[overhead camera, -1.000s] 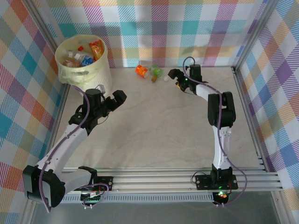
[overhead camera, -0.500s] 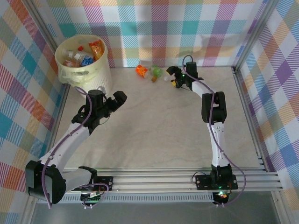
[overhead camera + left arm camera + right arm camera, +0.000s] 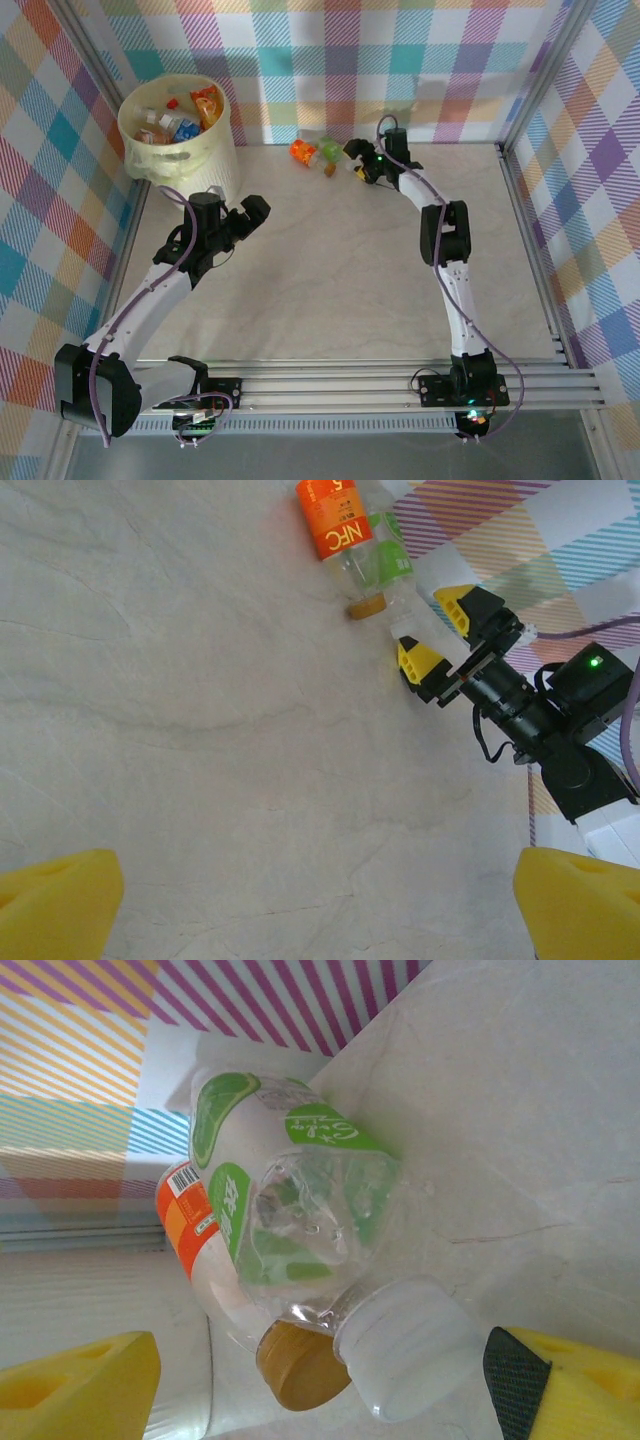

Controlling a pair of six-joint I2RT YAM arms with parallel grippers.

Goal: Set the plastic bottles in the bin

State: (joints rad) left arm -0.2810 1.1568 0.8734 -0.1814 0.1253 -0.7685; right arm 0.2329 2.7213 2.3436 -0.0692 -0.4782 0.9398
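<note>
bin [image 3: 200, 165]: far-left corner, part-filled | left gripper [image 3: 247, 212]: spread wide, empty, beside bin | right gripper [image 3: 356, 160]: jaws open, straddling the capped end of the bottles [image 3: 318, 153] lying at the back wall | bottles: likely light, thin, slick, crushable; grip mid-body | right wrist view: white cap [image 3: 408, 1348] and brown cap [image 3: 300, 1365] side by side, too small from above

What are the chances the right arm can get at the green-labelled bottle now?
Probably yes: the right end effector stands open at the green-labelled bottle, its white cap between the fingers. Only the orange-labelled bottle crowds it.
</note>
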